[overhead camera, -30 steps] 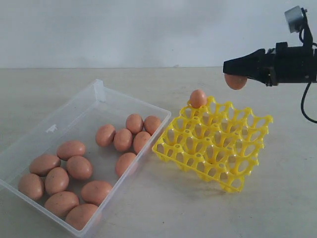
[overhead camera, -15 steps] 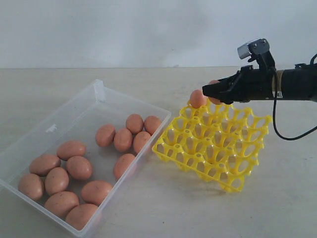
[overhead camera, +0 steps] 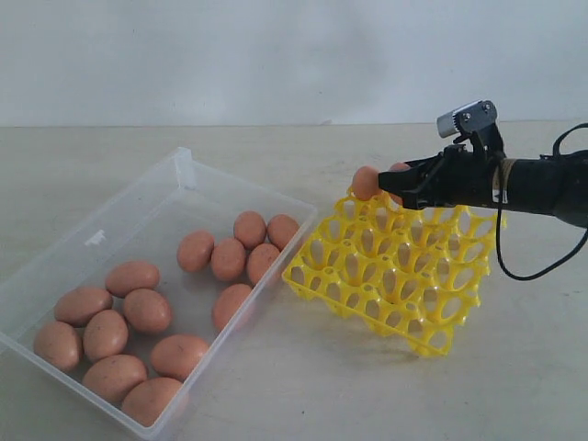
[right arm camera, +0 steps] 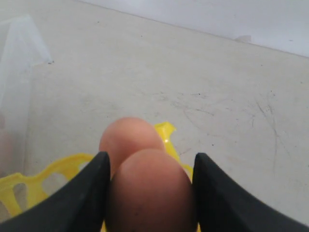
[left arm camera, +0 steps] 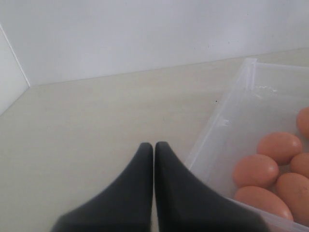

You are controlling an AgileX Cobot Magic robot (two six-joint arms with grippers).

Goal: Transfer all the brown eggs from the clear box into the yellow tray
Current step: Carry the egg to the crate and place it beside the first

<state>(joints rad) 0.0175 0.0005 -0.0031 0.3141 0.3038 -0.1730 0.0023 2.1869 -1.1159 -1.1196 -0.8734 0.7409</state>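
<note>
The clear box (overhead camera: 181, 167) lies at the left with several brown eggs (overhead camera: 147, 310) in it. To its right is the yellow tray (overhead camera: 432, 344), with one egg (overhead camera: 365, 182) standing in its far corner cup. My right gripper (overhead camera: 401, 186) hovers low over the tray's far edge, shut on another brown egg (right arm camera: 149, 188) right beside that seated egg (right arm camera: 126, 137). The tray rim (right arm camera: 58, 169) shows under the fingers. My left gripper (left arm camera: 154, 145) is shut on nothing, just outside the box wall (left arm camera: 231, 111), with eggs (left arm camera: 256, 170) visible inside. It is out of the exterior view.
The right arm's black cable (overhead camera: 514, 266) hangs over the tray's far right side. Bare beige tabletop (overhead camera: 303, 386) surrounds the box and the tray, and a white wall (overhead camera: 276, 55) stands behind.
My right gripper has come down and to the left with its egg, from high above the tray's right side to beside the egg in the far corner cup. The left gripper's earlier state is not shown.
</note>
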